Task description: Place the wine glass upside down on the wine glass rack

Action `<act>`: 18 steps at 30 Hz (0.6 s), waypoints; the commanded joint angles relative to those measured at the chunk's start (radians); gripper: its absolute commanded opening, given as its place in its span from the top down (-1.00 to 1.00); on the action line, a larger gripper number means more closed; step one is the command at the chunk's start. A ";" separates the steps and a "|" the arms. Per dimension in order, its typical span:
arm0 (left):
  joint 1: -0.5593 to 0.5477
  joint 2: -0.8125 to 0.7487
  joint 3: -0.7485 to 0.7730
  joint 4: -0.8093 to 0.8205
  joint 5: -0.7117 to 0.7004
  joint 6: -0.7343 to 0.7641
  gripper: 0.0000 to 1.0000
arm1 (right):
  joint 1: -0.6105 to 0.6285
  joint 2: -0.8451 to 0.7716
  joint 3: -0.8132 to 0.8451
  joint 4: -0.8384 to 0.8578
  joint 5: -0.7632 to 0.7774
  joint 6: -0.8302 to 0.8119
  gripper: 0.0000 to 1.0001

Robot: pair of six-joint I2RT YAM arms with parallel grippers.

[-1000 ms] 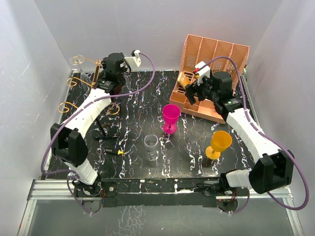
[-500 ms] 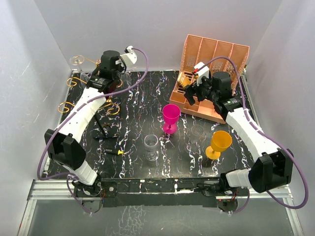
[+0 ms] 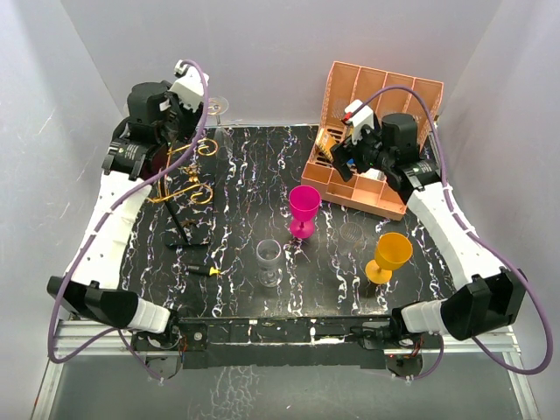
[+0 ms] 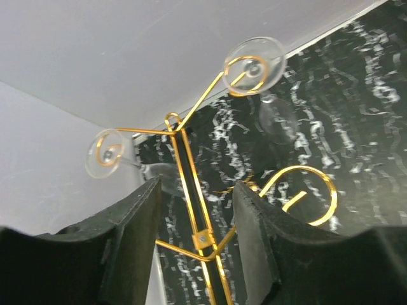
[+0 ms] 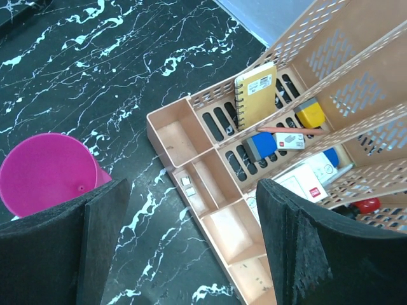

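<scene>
The left gripper [image 4: 197,190] hovers half-open beside the wine glass rack [image 4: 183,159], gripping nothing. A clear wine glass [image 4: 254,56] hangs bowl-down, its foot caught in a scroll arm, so the placing looks done. The right gripper [image 5: 194,190] gapes empty above the pink organiser [image 5: 191,136].

left gripper [image 4: 194,190] swings left and up beside the wine glass rack [image 3: 194,149], jaws spread wider, hung wine glass [image 3: 217,106] uncovered, right gripper [image 5: 191,241] lifts slightly
</scene>
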 commanded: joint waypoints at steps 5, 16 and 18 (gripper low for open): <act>0.061 -0.114 -0.020 -0.072 0.196 -0.168 -0.33 | -0.003 -0.122 0.103 -0.263 0.042 -0.077 -0.76; 0.129 -0.221 -0.147 -0.052 0.230 -0.166 -0.80 | -0.014 -0.269 -0.003 -0.554 -0.070 -0.162 -0.71; 0.137 -0.227 -0.155 -0.049 0.241 -0.166 -0.81 | -0.014 -0.262 0.007 -0.613 -0.116 -0.175 -0.67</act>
